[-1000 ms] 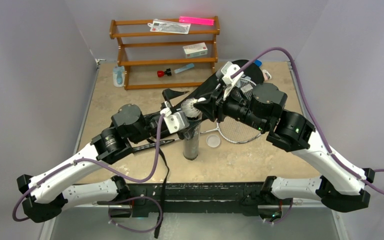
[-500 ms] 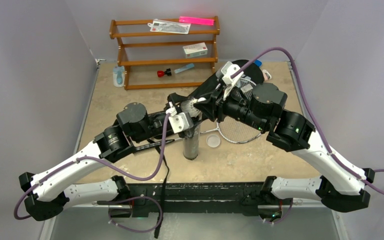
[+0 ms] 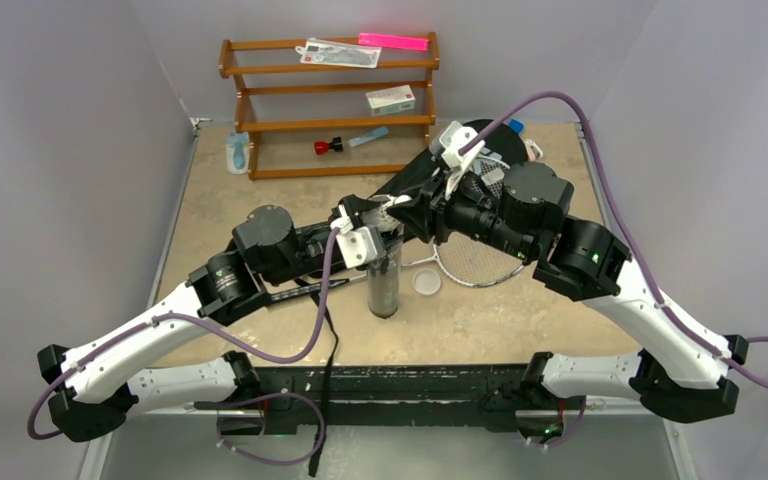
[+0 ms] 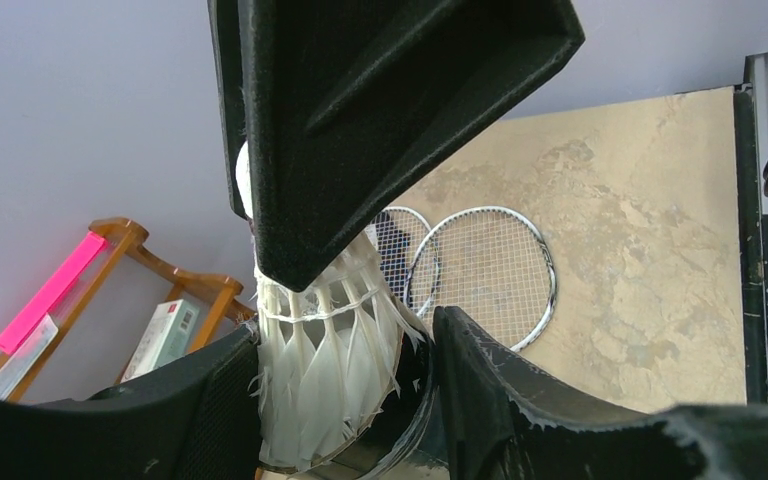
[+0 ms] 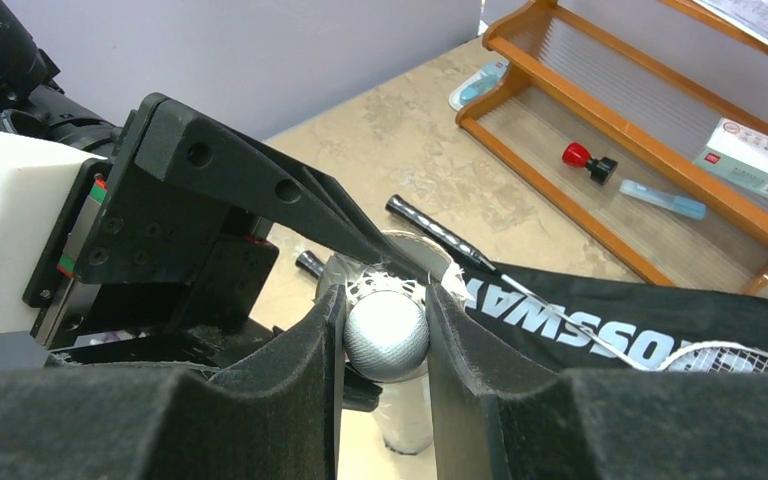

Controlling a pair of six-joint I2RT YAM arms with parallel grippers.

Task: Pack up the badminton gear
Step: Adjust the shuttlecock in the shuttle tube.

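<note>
My right gripper (image 5: 387, 300) is shut on the round cork head of a white feather shuttlecock (image 5: 387, 335), holding it feathers-down over the mouth of the upright dark tube (image 3: 384, 285). My left gripper (image 4: 348, 340) is open, one finger on each side of the feather skirt (image 4: 330, 370) at the tube's rim (image 4: 400, 440). Its left finger touches the feathers and the other stands apart from them. The right gripper's finger (image 4: 360, 120) hangs over them. Two silver rackets (image 4: 490, 270) lie behind on the table, partly on the black CROSSWAY bag (image 5: 660, 320).
The brown wooden rack (image 3: 330, 100) stands at the back with a pink strip (image 3: 393, 41), a white box (image 3: 391, 99) and a red-capped item (image 3: 327, 146). A small clear round lid (image 3: 426, 283) lies right of the tube. A black strap (image 3: 325, 330) hangs over the front edge.
My left gripper has stayed at the shuttlecock above the tube, and its jaws have narrowed. The right gripper has kept its hold and barely shifted.
</note>
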